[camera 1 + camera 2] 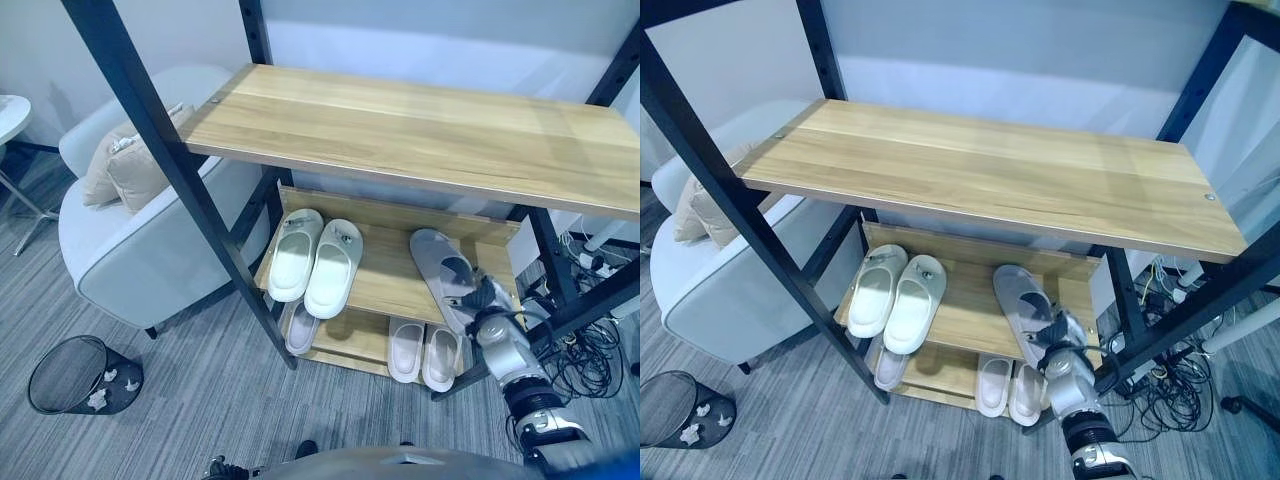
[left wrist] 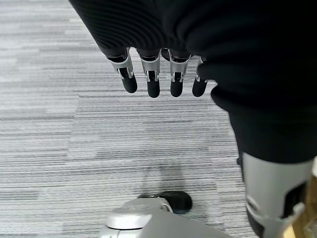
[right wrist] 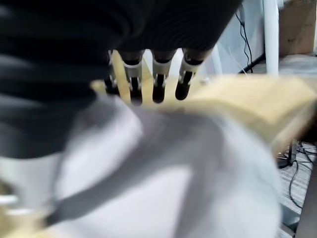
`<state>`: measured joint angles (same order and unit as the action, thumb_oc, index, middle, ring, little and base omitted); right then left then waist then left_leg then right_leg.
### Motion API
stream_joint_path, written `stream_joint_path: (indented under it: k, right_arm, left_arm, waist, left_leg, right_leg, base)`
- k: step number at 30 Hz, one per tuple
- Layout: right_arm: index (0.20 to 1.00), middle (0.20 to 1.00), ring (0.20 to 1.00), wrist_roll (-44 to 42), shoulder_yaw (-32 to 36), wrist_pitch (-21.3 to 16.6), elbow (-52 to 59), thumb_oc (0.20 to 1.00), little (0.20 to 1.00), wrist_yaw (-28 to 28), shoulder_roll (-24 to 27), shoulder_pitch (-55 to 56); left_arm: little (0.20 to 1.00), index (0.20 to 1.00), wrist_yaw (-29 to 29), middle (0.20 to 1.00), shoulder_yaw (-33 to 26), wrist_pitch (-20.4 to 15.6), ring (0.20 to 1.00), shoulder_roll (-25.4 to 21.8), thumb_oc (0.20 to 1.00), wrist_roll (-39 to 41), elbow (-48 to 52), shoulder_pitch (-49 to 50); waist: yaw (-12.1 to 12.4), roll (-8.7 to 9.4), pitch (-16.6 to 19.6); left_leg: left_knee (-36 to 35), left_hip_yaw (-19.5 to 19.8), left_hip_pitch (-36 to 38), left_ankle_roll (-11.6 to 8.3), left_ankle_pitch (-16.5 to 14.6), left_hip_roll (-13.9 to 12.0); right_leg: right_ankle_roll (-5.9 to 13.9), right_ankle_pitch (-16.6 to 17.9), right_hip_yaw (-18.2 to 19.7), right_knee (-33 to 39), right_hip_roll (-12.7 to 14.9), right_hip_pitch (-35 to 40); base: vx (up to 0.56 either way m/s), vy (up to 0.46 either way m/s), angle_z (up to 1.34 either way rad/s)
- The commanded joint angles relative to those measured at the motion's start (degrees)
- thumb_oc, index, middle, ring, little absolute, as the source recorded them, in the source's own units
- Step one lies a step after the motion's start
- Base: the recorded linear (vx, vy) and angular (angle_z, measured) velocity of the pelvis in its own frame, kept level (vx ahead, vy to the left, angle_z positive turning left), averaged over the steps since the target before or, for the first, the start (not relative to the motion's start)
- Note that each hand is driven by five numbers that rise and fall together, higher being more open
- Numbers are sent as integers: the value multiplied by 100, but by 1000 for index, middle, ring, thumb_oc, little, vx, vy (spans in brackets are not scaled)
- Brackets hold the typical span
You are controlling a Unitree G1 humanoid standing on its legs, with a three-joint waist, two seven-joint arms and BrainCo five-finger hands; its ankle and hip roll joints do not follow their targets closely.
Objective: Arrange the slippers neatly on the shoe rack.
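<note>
On the middle shelf (image 1: 385, 285), right hand (image 1: 487, 300) lies at the heel of the grey slipper (image 1: 440, 268); fingers (image 3: 158, 74) reach over it, grip cannot tell. Slipper sits angled, apart from the white pair (image 1: 315, 258) at the left end; probably being slid straight. Three more slippers (image 1: 424, 352) below. Left hand (image 2: 158, 74) hangs over carpet, fingers straight, empty.

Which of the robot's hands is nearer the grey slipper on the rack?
Right. The right hand rests on the grey slipper on the middle shelf; the left hand hangs over the carpet, away from it.
</note>
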<state>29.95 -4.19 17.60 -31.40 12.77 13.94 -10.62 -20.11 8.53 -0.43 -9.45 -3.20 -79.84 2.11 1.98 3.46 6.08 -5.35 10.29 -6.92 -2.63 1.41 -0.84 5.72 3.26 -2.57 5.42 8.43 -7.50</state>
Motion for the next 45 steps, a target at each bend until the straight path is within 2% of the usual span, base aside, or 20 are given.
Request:
stream_joint_path:
  k: [1,3,10,11,14,16,22,26,29,35,36,38,42,45]
  right_arm:
    - [1000,1000,1000,342,856,474,915,1000,1000,-715,537,-356]
    - [1000,1000,1000,391,841,540,983,1000,1000,-752,539,-312]
    - [1000,1000,1000,309,771,380,631,1000,1000,-514,563,-357]
    - [1000,1000,1000,138,669,71,56,1000,1000,-222,617,-587]
    - [1000,1000,1000,138,669,71,56,1000,1000,-222,617,-588]
    - [1000,1000,1000,-129,433,-305,-841,1000,1000,21,721,-1037]
    - [1000,1000,1000,-147,246,-270,-689,1000,1000,-302,564,-1070]
    - [1000,1000,1000,-202,31,-230,-1069,1000,1000,-497,296,-1451]
    - [1000,1000,1000,-202,-73,-204,-962,1000,1000,-641,138,-1356]
    - [1000,1000,1000,-238,-200,-413,-1274,1000,1000,-512,17,-1179]
    - [1000,1000,1000,-248,-295,-592,-1446,1000,1000,-329,19,-1152]
    - [1000,1000,1000,-282,-321,-706,-1512,1000,1000,-207,8,-1165]
    - [1000,1000,1000,-104,-526,-1025,-1732,1000,1000,443,170,-1282]
    - [1000,1000,1000,4,-597,-1034,-1779,1000,1000,613,267,-1482]
  left_arm:
    - [1000,1000,44,1000,-9,156,1000,964,1000,89,-566,-506]
    - [1000,1000,66,1000,-2,148,1000,996,1000,121,-557,-534]
    - [1000,1000,116,1000,-26,78,1000,979,1000,86,-618,-528]
    - [1000,1000,127,1000,-8,39,1000,953,1000,33,-660,-512]
    - [1000,1000,127,1000,-8,39,1000,953,1000,33,-660,-513]
    - [1000,1000,109,1000,-3,18,1000,902,1000,1,-682,-551]
    - [1000,1000,59,1000,-21,50,1000,948,1000,102,-691,-661]
    - [1000,1000,70,1000,47,94,1000,943,1000,59,-698,-675]
    - [1000,1000,61,1000,48,110,1000,944,1000,63,-698,-700]
    - [1000,1000,82,1000,59,91,1000,930,1000,34,-711,-639]
    - [1000,1000,90,1000,67,83,1000,901,1000,9,-736,-626]
    - [1000,1000,80,1000,78,83,1000,896,1000,-16,-745,-628]
    - [1000,1000,69,1000,107,59,1000,900,1000,-65,-768,-650]
    - [1000,1000,45,1000,116,37,1000,900,1000,-66,-774,-663]
  waist:
    - [69,60,-138]
    - [58,39,-132]
    - [63,15,-131]
    - [82,17,-144]
    - [81,17,-145]
    - [121,53,-155]
    - [83,96,-184]
    - [120,108,-169]
    - [111,119,-138]
    - [108,109,-72]
    - [123,115,-61]
    - [124,122,-56]
    - [132,152,-52]
    - [136,167,-57]
  left_leg:
    - [35,-37,-103,319,241,229]
    - [35,-37,-89,321,232,231]
    - [35,-39,-75,325,229,237]
    - [35,-39,-93,329,238,236]
    - [35,-39,-93,329,238,236]
    - [35,-35,-139,331,246,239]
    - [35,-55,-169,330,258,233]
    - [35,-43,-141,333,253,235]
    - [35,-69,-81,337,233,226]
    - [35,-60,-5,352,209,244]
    - [35,-67,-1,356,210,252]
    - [35,-65,-4,361,211,260]
    - [35,-58,-36,369,217,273]
    - [35,-53,-61,370,224,282]
  right_leg:
    - [116,-118,-335,-42,197,354]
    - [113,-120,-317,-42,204,352]
    - [103,-129,-321,-42,203,360]
    - [106,-132,-364,-42,209,370]
    - [106,-133,-365,-42,209,371]
    - [124,-134,-420,-42,220,352]
    - [141,-114,-398,-42,215,312]
    - [148,-105,-392,-42,230,343]
    - [150,-99,-368,-42,231,389]
    - [159,-109,-359,-42,257,454]
    - [162,-112,-370,-42,265,462]
    - [176,-108,-376,-42,265,462]
    - [196,-127,-421,-42,287,466]
    - [208,-124,-440,-42,295,452]
  base:
    - [52,-8,4]
    - [50,8,-3]
    - [8,3,0]
    - [0,0,0]
    - [0,0,0]
    - [0,0,0]
    - [0,0,0]
    - [1,1,1]
    - [-2,2,3]
    - [0,0,0]
    - [0,0,0]
    - [0,0,0]
    - [0,0,0]
    - [0,0,0]
